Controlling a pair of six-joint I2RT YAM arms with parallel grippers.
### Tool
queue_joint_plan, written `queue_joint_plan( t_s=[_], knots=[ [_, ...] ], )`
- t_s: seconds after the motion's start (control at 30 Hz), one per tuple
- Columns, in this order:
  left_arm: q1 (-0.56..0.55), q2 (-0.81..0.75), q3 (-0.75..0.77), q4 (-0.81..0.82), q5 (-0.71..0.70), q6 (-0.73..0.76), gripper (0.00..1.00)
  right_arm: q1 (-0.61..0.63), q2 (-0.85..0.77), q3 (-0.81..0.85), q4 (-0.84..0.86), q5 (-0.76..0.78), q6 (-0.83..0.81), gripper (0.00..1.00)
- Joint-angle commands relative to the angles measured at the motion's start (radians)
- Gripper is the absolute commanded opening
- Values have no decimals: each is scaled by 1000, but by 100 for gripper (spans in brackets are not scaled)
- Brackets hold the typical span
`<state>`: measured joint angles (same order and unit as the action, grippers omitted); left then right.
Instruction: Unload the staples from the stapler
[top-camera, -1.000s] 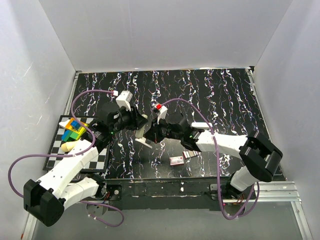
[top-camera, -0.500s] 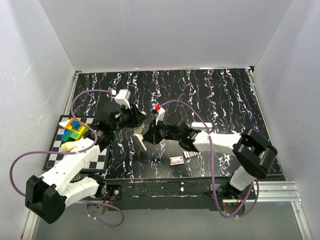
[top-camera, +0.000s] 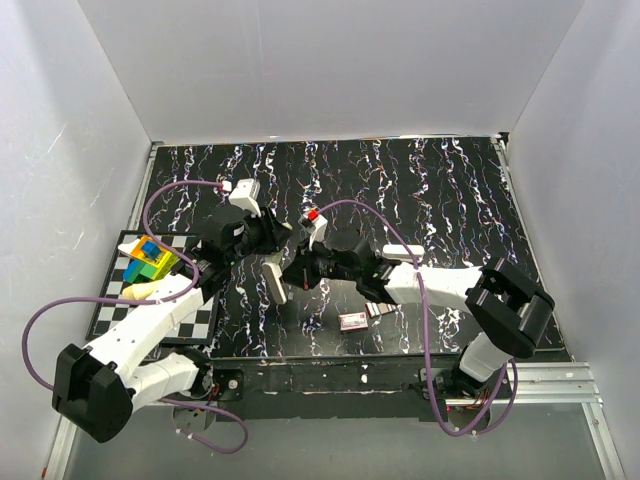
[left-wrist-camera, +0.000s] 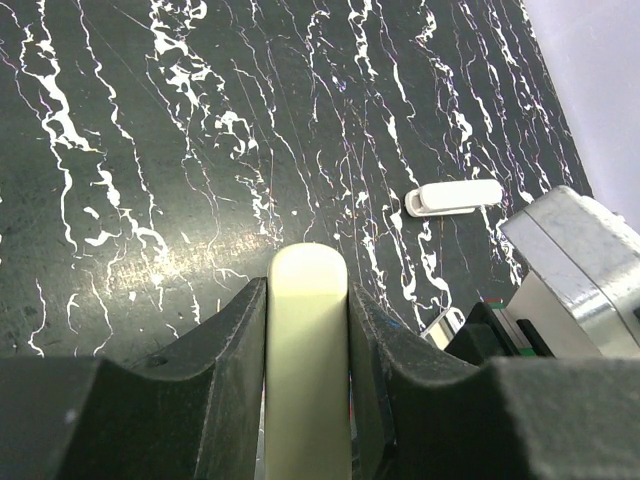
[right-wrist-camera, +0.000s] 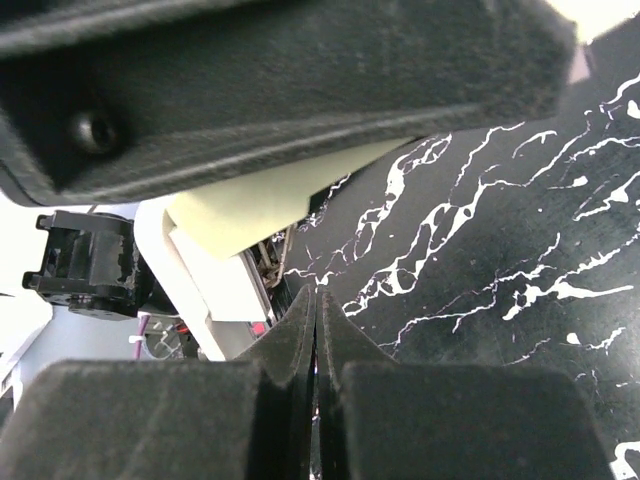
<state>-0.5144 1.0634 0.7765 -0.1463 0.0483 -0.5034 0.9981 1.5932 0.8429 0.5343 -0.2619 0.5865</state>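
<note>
Mid-frame from above, we reach inward from both sides, left gripper (left-wrist-camera: 308, 292) pinching the cream stapler (left-wrist-camera: 307, 390), right gripper (right-wrist-camera: 317, 308) pressed together near it; print on the pink-and-white box (top-camera: 352, 321) is too small to read.

The stapler (top-camera: 273, 282) sits clamped between the fingers of the left gripper (left-wrist-camera: 307, 290), its end poking out past them above the table (top-camera: 450, 190). The right gripper (right-wrist-camera: 316, 310) is just to its right, tips pressed together beside the stapler's underside. Right of the left gripper, an oblong piece (left-wrist-camera: 455, 196) lies on the table. Back from the right gripper, toward the bases, lies a flat box (top-camera: 352, 320), with what may be the staples (top-camera: 374, 309) touching it. Well left of the left gripper, blocks (top-camera: 147, 260) rest on a board (top-camera: 108, 300).
</note>
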Motion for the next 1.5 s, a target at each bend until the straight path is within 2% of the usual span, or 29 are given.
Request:
queue_joint_plan(
  t_s=[0.0, 0.43, 0.63, 0.83, 1.07, 1.47],
  knots=[
    [11, 7, 9, 120, -94, 6, 0, 46, 1, 47, 29, -123, 27, 1],
    [11, 6, 15, 111, -77, 25, 0, 54, 5, 71, 1, -117, 15, 1],
    [11, -19, 33, 76, -48, 43, 0, 54, -29, 71, -71, -56, -27, 1],
    [11, -54, 75, 22, 65, 62, 0, 54, -70, 76, -167, 1, -86, 1],
    [11, -98, 109, -35, 166, 85, 0, 54, -156, 87, -298, 95, -163, 1],
    [11, -209, 155, -88, 183, 92, 0, 54, -366, 32, -513, 225, -231, 1]
  ],
)
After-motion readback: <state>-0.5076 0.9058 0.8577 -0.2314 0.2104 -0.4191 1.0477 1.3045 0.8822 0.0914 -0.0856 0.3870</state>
